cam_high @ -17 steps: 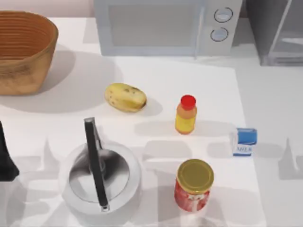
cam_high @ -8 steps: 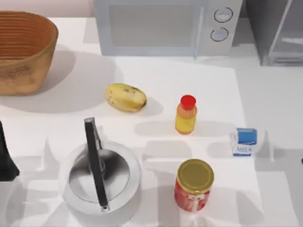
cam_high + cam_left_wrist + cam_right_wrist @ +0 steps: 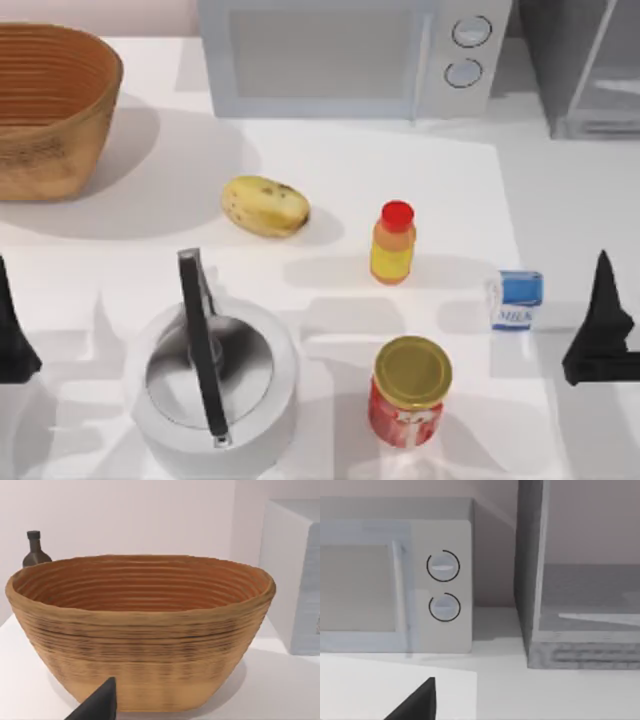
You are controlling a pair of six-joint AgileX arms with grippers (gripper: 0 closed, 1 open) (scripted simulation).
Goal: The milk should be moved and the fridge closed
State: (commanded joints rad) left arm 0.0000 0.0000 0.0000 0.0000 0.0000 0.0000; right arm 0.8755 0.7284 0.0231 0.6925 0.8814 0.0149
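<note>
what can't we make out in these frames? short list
- Right gripper, top view: a dark shape right of the milk, cut by the frame edge; finger state unreadable.
- Left gripper, top view: mostly cut off at the left edge.
- Fridge, top view: cropped at the top right corner, so its door position is unclear.
- Dark bottle, left wrist view: lower part hidden behind the basket.

Right gripper (image 3: 603, 330): matte black, narrowing to a sharp upward point, wider blocky base below.
Left gripper (image 3: 12, 335): same matte black, slim pointed wedge.
Fingertip (image 3: 97, 705): dark grey-black triangular wedge, smooth faces.
Surface: plain, flat-shaded.
</note>
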